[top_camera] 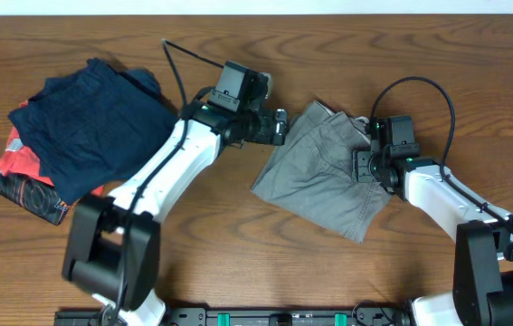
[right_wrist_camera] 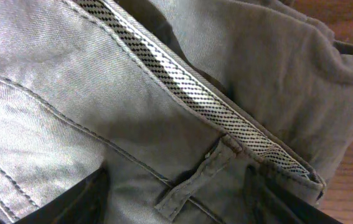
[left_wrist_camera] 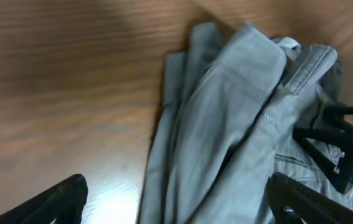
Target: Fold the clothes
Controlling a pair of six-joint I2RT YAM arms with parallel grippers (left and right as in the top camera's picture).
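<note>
While over shorts (top_camera: 319, 172), right hand (right_wrist_camera: 176, 200) (cropped)

Navy garment (top_camera: 93, 122) overlaps red-and-black garment (top_camera: 23, 177) on table (top_camera: 265, 263).

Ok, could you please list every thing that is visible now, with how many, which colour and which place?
grey shorts: one, grey, rumpled, right of the table's centre
navy garment: one, dark blue, left side, lying on the patterned garment
patterned garment: one, red and black, far left, partly under the navy garment
table: one, brown wood, under everything
left gripper: one, black, open, at the shorts' left edge
right gripper: one, black, open, at the shorts' waistband
</note>
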